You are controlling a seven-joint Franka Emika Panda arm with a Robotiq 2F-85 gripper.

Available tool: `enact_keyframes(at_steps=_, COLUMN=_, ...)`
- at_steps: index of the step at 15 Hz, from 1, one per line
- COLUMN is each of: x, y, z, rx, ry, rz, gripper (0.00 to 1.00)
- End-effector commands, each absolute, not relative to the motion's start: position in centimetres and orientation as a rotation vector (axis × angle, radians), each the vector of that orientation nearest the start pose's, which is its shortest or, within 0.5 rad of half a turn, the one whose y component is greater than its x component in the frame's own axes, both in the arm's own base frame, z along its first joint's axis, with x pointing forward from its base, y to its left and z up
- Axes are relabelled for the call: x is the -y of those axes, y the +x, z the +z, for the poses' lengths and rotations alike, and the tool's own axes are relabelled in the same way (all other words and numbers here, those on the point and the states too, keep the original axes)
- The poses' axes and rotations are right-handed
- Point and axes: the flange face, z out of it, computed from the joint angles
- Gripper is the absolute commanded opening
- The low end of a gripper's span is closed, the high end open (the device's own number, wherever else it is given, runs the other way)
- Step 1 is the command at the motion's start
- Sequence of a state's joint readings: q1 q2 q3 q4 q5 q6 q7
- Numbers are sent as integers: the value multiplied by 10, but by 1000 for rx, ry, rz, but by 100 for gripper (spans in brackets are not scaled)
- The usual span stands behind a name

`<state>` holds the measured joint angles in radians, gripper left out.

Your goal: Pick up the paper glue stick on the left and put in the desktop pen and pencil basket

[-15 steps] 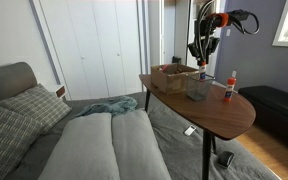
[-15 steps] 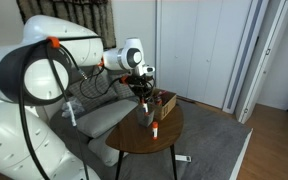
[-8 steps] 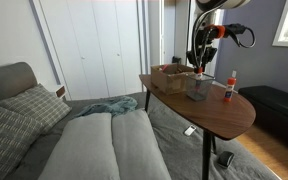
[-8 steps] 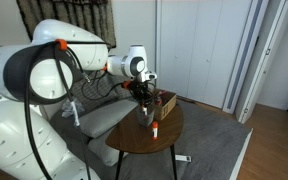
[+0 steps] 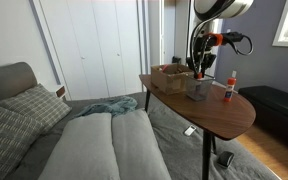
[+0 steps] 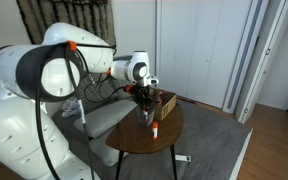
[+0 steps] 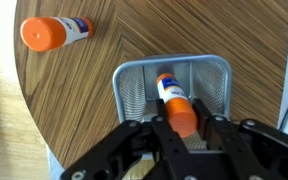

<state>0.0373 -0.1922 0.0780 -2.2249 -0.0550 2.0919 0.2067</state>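
Note:
In the wrist view my gripper (image 7: 182,122) is shut on a white glue stick (image 7: 172,95) with an orange cap, gripped near the cap. The stick points down into the grey wire-mesh basket (image 7: 134,78) directly below. In both exterior views the gripper (image 5: 199,68) (image 6: 144,100) hangs just over the basket (image 5: 198,88) (image 6: 146,116) on the round wooden table (image 5: 219,115). A second, look-alike glue stick (image 7: 54,32) lies apart from the basket; it stands upright in an exterior view (image 5: 230,86).
A low brown box (image 5: 169,76) sits on the table right behind the basket. The table edge (image 7: 24,110) curves close to the basket. A grey sofa (image 5: 94,140) stands beside the table, and white wardrobe doors (image 5: 94,45) are behind.
The gripper has come down with the glue stick towards the basket's mouth. The second stick and the basket have not moved.

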Motion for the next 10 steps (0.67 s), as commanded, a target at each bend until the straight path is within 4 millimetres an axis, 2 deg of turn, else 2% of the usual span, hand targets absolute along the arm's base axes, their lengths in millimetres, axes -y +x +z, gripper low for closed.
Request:
enact_keyframes(at_steps=1, x=-55, y=495, z=453, rx=-137, ry=-3161, rz=-109, gripper=56)
enact_keyframes(at_steps=3, x=-53, y=494, z=456, rx=-142, ry=-3157, rz=-121, gripper=62)
enact_keyframes(at_steps=8, x=-48, y=487, z=491, rx=-158, ry=-3151, rz=-261, gripper=96)
enact_keyframes(at_steps=10, x=-45, y=481, z=508, rx=-175, ry=-3144, rz=-296, gripper=100)
